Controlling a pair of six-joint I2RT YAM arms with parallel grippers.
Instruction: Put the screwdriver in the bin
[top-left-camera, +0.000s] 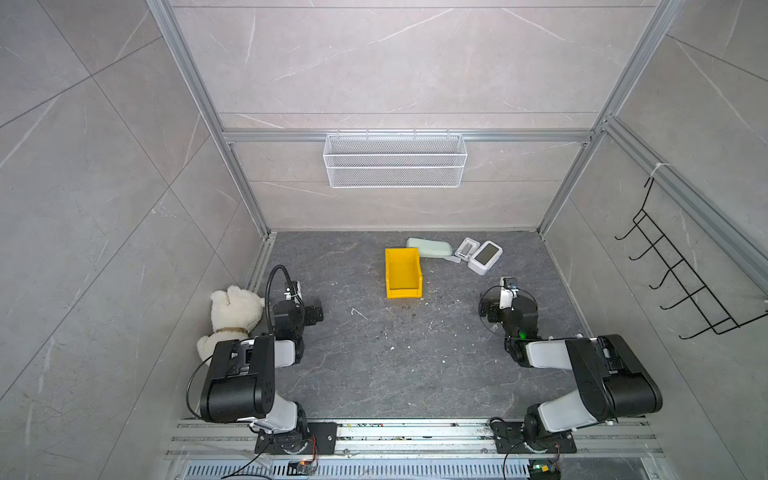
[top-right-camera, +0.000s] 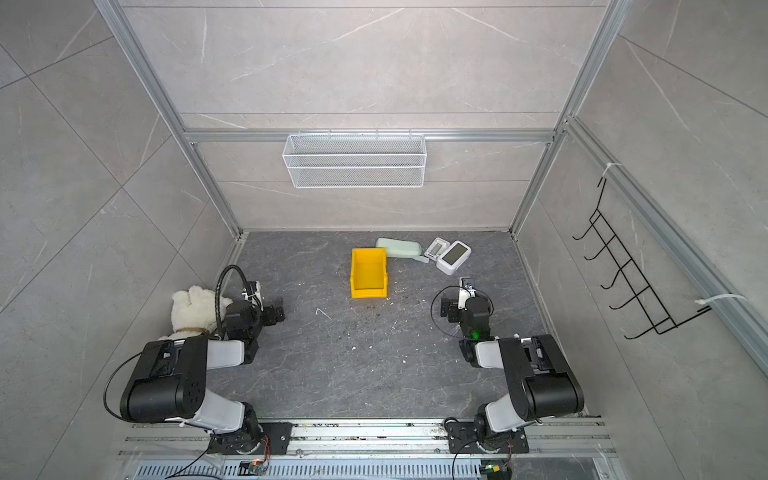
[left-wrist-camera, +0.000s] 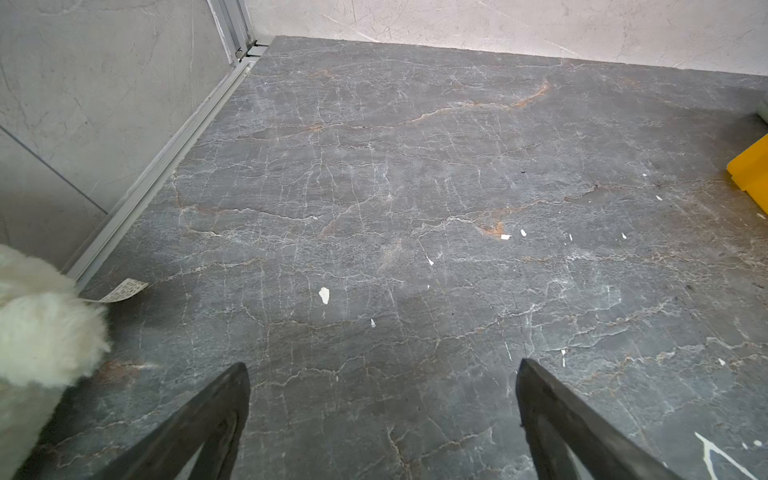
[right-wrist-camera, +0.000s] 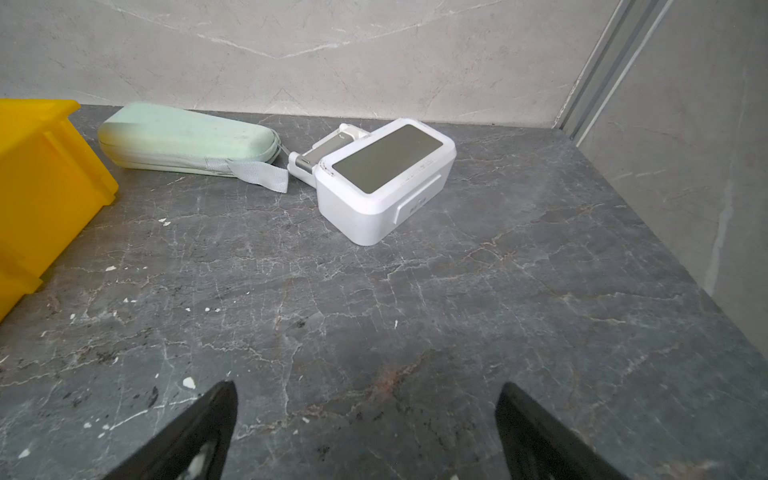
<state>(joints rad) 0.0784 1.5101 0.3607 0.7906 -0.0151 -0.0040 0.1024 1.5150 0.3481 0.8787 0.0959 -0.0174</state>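
The yellow bin (top-left-camera: 388, 270) (top-right-camera: 354, 270) stands open-topped at the back middle of the dark stone floor, with nothing visible inside it. Its side shows in the right wrist view (right-wrist-camera: 41, 178) and a corner in the left wrist view (left-wrist-camera: 752, 170). A small white frame with a flat grey panel lies squeezed between a green case and a white device; I cannot make out a screwdriver. My left gripper (left-wrist-camera: 382, 374) is open over bare floor. My right gripper (right-wrist-camera: 368, 395) is open, short of the device.
A mint green zip case (top-left-camera: 430, 248) and a white device with a dark screen (top-left-camera: 485, 257) lie right of the bin. A white plush bear (top-left-camera: 230, 316) sits by the left arm. A wire basket (top-left-camera: 395, 160) hangs on the back wall, a black hook rack (top-left-camera: 681, 274) on the right wall. A thin white scrap (top-left-camera: 358, 312) lies mid-floor.
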